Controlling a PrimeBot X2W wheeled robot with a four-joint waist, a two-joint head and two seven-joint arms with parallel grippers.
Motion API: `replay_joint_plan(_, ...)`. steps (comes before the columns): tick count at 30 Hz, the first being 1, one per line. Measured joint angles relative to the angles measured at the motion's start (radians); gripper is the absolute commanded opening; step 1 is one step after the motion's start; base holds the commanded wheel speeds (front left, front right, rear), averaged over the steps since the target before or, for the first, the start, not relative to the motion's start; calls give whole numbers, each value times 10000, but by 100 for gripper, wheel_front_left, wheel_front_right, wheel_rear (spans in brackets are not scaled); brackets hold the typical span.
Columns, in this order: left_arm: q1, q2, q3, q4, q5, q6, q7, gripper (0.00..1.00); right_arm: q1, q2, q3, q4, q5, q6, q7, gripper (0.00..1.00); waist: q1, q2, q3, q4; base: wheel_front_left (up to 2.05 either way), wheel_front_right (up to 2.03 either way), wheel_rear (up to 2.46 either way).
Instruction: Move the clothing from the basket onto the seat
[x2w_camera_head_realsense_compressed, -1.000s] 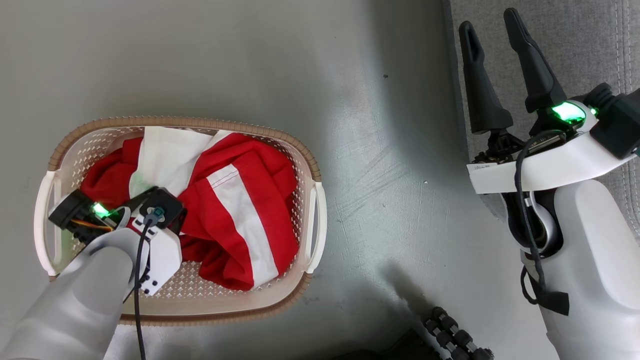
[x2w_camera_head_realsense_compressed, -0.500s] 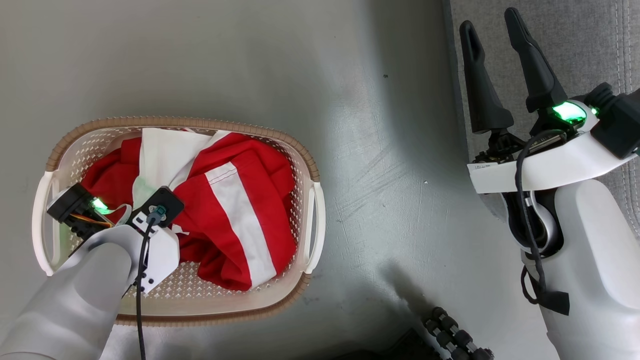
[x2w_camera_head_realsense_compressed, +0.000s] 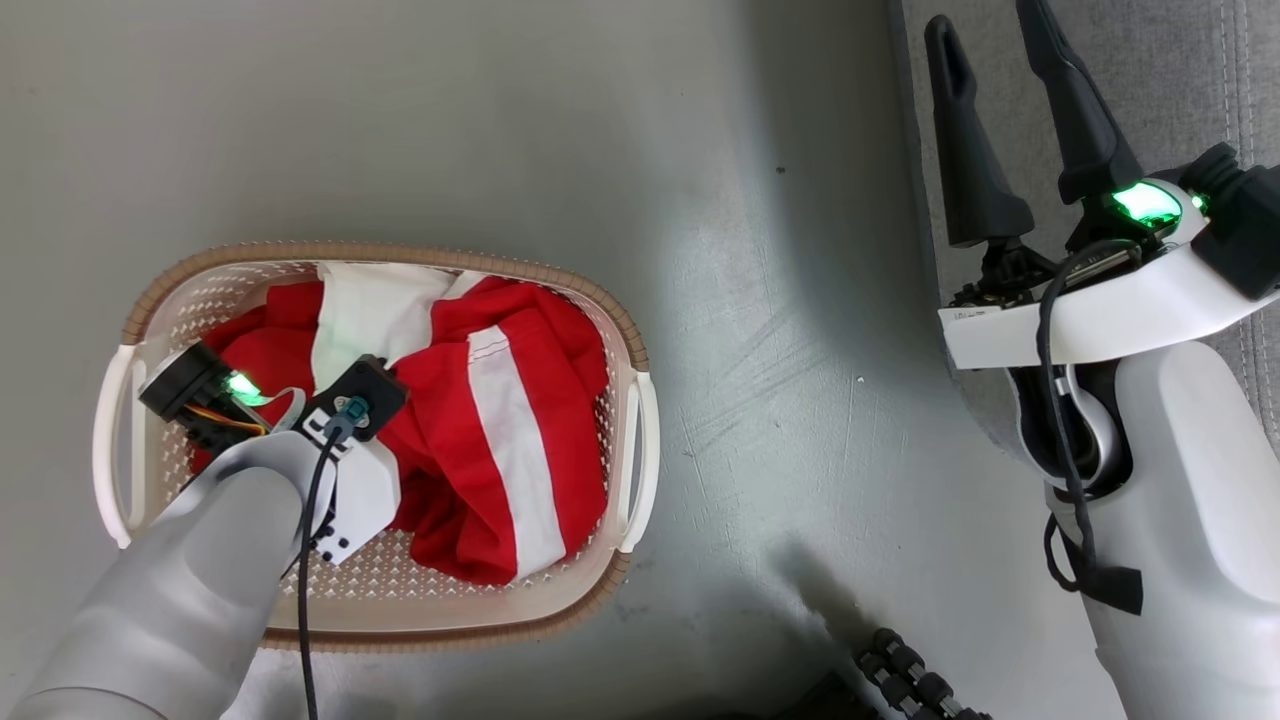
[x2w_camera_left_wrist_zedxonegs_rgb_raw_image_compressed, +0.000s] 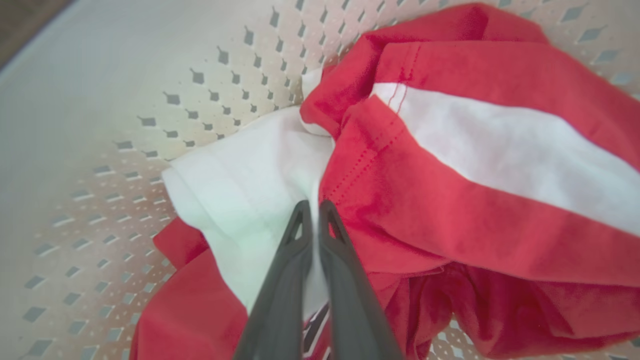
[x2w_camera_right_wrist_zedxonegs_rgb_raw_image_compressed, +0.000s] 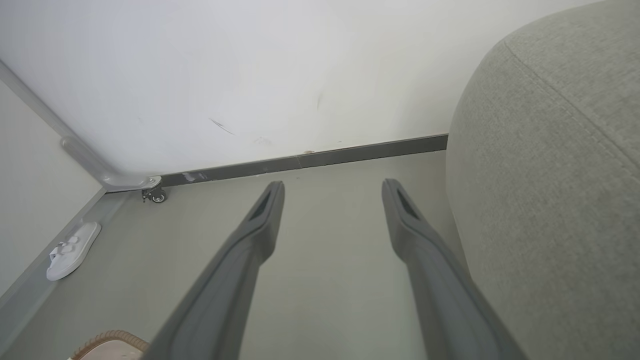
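Red clothing (x2w_camera_head_realsense_compressed: 500, 400) with white panels lies bunched in the cream basket (x2w_camera_head_realsense_compressed: 400, 255) on the floor at the left of the head view. My left arm reaches down into the basket, its wrist covering the fingers there. In the left wrist view my left gripper (x2w_camera_left_wrist_zedxonegs_rgb_raw_image_compressed: 316, 207) is shut on a fold of the clothing (x2w_camera_left_wrist_zedxonegs_rgb_raw_image_compressed: 450, 210) where white meets red. My right gripper (x2w_camera_head_realsense_compressed: 985, 35) is open and holds nothing, beside the edge of the grey seat (x2w_camera_head_realsense_compressed: 1170, 90). The right wrist view has that gripper (x2w_camera_right_wrist_zedxonegs_rgb_raw_image_compressed: 334, 187) over bare floor, with the seat (x2w_camera_right_wrist_zedxonegs_rgb_raw_image_compressed: 550, 175) at the right.
Grey floor (x2w_camera_head_realsense_compressed: 780, 350) separates the basket from the seat. A dark ridged object (x2w_camera_head_realsense_compressed: 910, 670) lies at the bottom of the head view. Toward the wall the right wrist view has a white slipper (x2w_camera_right_wrist_zedxonegs_rgb_raw_image_compressed: 72, 250), a caster wheel (x2w_camera_right_wrist_zedxonegs_rgb_raw_image_compressed: 157, 196) and a dark baseboard (x2w_camera_right_wrist_zedxonegs_rgb_raw_image_compressed: 350, 152).
The head camera has shifted slightly. The cloth in the basket has drawn together toward my left gripper, and the white stripe looks narrower. My right gripper has stayed open.
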Motion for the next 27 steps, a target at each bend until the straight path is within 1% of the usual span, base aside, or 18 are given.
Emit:
replay_joint_plan(4, 3, -130, 10, -82, -33, 0, -27, 0, -96, 0, -69, 27, -13, 0, 0, 100, 0, 0, -162, 65, 0, 0, 0)
replay_joint_plan(10, 32, -12, 127, -209, -311, -88, -148, 0, -100, -2, -238, 44, -15, 0, 0, 100, 0, 0, -458, 148, 0, 0, 0)
replay_joint_plan(17, 293, -132, 399, -520, -625, -90, -196, 0, -86, -2, -282, 290, -94, 0, 0, 100, 0, 0, -895, 254, 0, 0, 0)
replay_joint_plan(20, 440, -203, 566, -763, -777, -102, -205, 0, -84, -2, -290, 314, -119, 0, 0, 100, 0, 0, -1101, 308, 0, 0, 0)
replay_joint_plan(22, 574, -196, 614, -1080, -901, -180, -205, 0, -81, -2, -295, 334, -207, 0, 0, 100, 0, 0, -1240, 347, 0, 0, 0)
replay_joint_plan(27, 708, -159, 755, -1756, -1024, -209, -205, 0, -70, -4, -313, 430, -355, 0, 0, 100, 0, 0, -1585, 455, 0, 0, 0)
